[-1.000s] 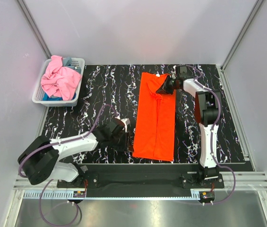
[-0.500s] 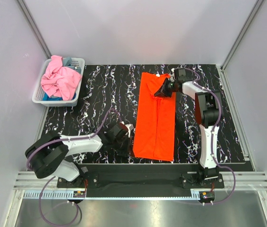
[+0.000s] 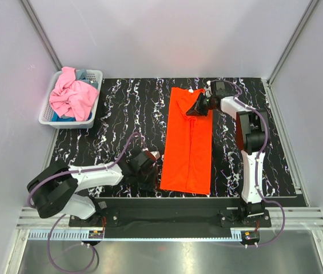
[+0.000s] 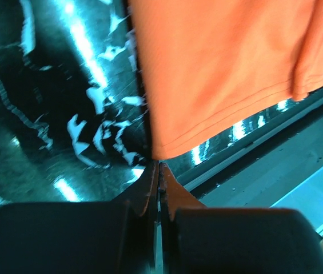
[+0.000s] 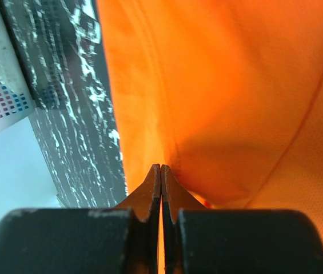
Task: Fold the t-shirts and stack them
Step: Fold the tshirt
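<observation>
Presently our right gripper [image 5: 161,168] clamps the far end of the plain bright orange cloth t-shirt [image 3: 187,142] lying on the black marbled table [image 3: 121,114]; our left gripper [image 4: 159,165], clenched, meets its near hem corner, presumably securing both ends for folding.

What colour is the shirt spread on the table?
The shirt is bright orange; best in top view.

blue-grey shirt [image 3: 82,74] mostly buried under pink shirt [image 3: 70,97], orange shirt [image 4: 224,63] cropped in both wrist views
</observation>
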`<act>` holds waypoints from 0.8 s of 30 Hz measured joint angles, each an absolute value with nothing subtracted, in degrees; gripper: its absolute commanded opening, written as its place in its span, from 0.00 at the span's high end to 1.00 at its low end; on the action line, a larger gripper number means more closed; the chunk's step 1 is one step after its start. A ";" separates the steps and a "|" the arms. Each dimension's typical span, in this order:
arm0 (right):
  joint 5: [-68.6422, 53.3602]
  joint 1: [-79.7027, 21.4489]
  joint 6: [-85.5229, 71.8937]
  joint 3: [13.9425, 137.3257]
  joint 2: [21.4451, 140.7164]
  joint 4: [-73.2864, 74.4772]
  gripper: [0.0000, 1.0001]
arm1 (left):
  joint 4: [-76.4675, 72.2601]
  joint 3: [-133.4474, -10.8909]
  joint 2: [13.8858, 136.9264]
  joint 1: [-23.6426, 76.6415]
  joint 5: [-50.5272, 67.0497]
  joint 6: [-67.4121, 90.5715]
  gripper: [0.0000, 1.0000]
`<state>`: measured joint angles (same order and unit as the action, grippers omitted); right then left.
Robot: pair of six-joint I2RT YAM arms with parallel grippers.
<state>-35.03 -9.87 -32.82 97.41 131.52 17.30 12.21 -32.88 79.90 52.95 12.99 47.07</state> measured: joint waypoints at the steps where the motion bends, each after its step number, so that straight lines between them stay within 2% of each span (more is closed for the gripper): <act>1: -35.03 -9.87 -32.69 98.35 131.52 17.96 0.98 | 12.95 -32.88 79.55 52.97 12.71 47.07 0.89; 7: -34.46 -9.87 -32.03 100.47 129.25 20.88 0.88 | 21.41 -34.87 74.96 53.15 9.67 46.76 0.84; 11: -32.88 -9.87 -32.23 95.81 121.91 22.83 0.94 | 21.82 -38.68 72.77 53.15 9.52 45.74 0.85; 12: -32.16 -9.87 -32.38 93.82 119.22 23.53 1.00 | 20.82 -39.16 72.73 53.15 9.91 45.45 0.85; 14: -31.11 -9.89 -32.93 89.89 114.37 24.34 1.00 | 18.63 -39.44 73.38 53.19 10.59 44.99 0.87; 19: -24.64 -10.83 -36.38 70.98 99.15 28.36 1.00 | 15.33 -40.01 79.44 53.21 11.84 44.36 0.88; 24: -17.06 -15.22 -40.10 55.83 90.11 35.99 1.00 | 14.31 -39.83 83.20 53.25 11.75 44.38 0.88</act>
